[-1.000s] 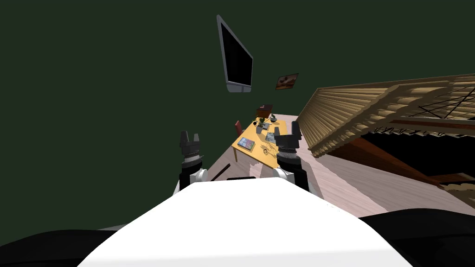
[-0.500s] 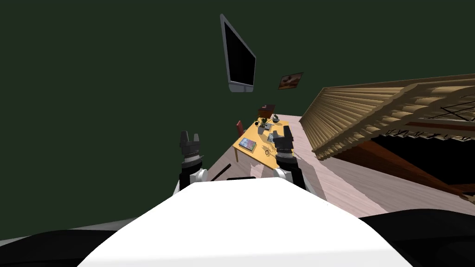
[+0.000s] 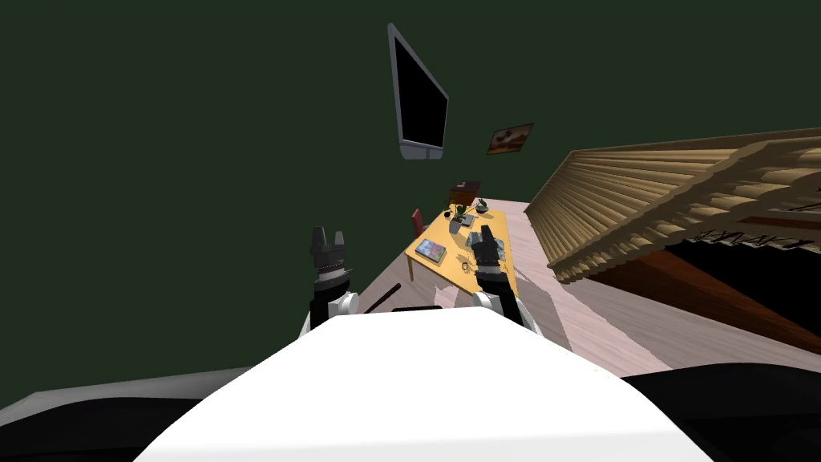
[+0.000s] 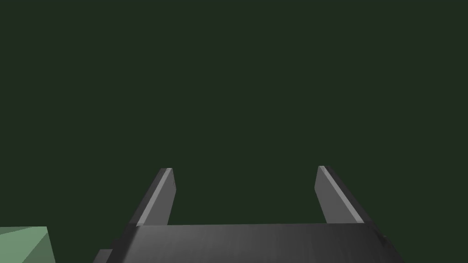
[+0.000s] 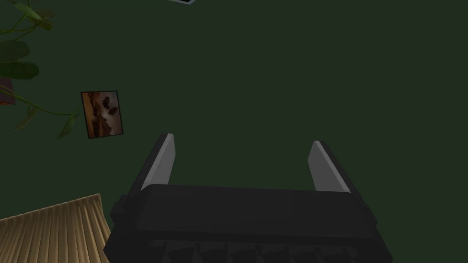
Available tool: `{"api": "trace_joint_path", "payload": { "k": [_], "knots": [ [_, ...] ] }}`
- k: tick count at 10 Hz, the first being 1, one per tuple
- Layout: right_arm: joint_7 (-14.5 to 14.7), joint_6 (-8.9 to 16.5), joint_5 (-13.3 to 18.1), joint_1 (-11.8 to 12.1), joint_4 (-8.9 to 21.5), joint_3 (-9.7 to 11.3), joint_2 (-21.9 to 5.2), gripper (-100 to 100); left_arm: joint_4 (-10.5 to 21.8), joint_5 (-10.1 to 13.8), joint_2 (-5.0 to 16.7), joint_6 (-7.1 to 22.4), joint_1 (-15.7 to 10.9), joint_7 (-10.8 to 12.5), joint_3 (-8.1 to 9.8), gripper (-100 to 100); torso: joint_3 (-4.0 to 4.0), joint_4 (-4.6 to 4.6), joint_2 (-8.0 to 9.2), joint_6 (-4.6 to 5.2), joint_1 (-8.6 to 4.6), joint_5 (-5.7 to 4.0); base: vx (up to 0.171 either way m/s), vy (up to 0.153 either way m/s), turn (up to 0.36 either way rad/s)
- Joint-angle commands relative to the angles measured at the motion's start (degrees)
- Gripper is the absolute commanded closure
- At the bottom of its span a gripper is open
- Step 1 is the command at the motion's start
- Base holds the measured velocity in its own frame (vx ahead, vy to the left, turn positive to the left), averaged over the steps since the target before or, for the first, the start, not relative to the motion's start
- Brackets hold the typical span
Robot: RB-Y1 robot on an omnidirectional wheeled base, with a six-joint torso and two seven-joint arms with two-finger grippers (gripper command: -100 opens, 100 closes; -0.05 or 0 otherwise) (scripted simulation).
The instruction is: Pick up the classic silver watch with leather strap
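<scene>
The silver watch with its leather strap (image 3: pixel 464 262) is, as far as I can judge, the small thin looped thing on the near half of the yellow flat-topped table (image 3: pixel 442 269), just beside the flat dark-framed tablet (image 3: pixel 430 250). It is too small here to make out case or strap, and the table stands well apart from me across the pale plank floor (image 3: pixel 593 321). I expect such a watch to be light, with a hard, smooth, rather slippery round case and a soft strap that flops and lies close to the tabletop, so the strap alone would give thin blades little to bite on. The better hold is probably across the case, fingers closing on its two sides from above, and gently, since the glass could scratch. Both arms sit tucked before the chest, forearms raised, hands pointing forward and up. The left gripper (image 4: pixel 244 170) faces the dark green wall (image 4: pixel 228 68), fingers spread wide with nothing between them. The right gripper (image 5: pixel 242 139) lines up with the table in the head view, by line of sight only; its fingers likewise stand wide apart and empty.
</scene>
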Motion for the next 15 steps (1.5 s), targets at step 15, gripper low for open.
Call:
{"api": "trace_joint_path", "payload": {
  "k": [15],
  "knots": [
    [19.6,-0.4,0.2,-5.2,23.4,-6.6,-2.8,-100,0.0,0.0,0.0,0.0,0.0,0.0,0.0,0,0.05,0.02,0.09,0.02,0.0,0.0,0.018,0.002,0.055]
  ]
}}
